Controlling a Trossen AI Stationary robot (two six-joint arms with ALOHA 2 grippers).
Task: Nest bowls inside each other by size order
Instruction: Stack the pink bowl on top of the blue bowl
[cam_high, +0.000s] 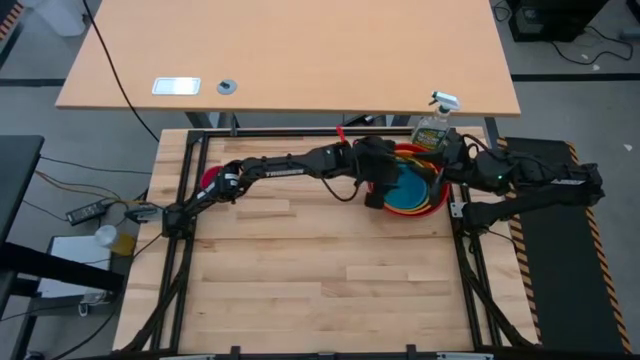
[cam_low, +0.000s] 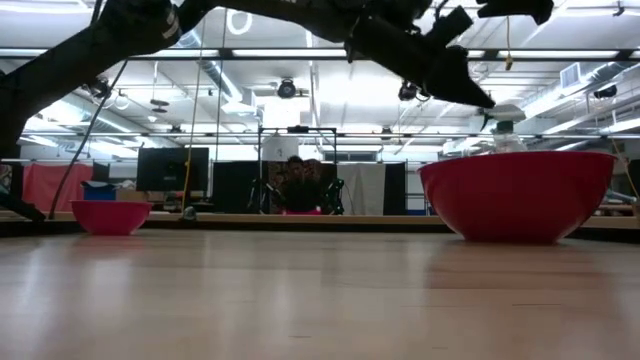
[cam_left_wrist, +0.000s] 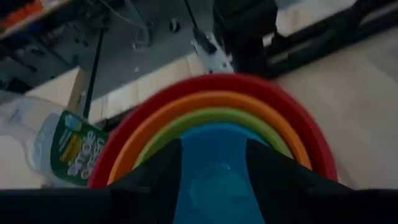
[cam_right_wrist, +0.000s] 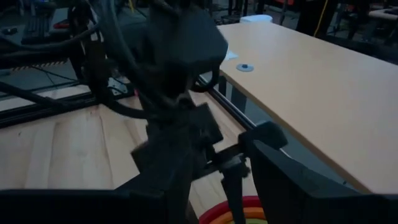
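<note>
The red bowl (cam_high: 432, 203) stands at the table's far right with the orange (cam_left_wrist: 155, 121), lime green (cam_left_wrist: 211, 117) and blue bowl (cam_left_wrist: 214, 180) nested inside it. The pink bowl (cam_high: 209, 180) rests on its base at the far left, partly under my left arm; it also shows in the low view (cam_low: 110, 216). My left gripper (cam_high: 385, 190) hovers open and empty above the stack, its fingers over the blue bowl; in the low view (cam_low: 455, 80) it is clear of the red rim (cam_low: 515, 158). My right gripper (cam_high: 455, 160) is open and empty above the stack's back part.
A clear spray bottle (cam_high: 435, 125) stands just behind the stack at the table's far edge. A black frame rail (cam_high: 300, 130) borders the table. A tan desk (cam_high: 300, 50) lies beyond. The wooden tabletop (cam_high: 320, 270) stretches toward the near edge.
</note>
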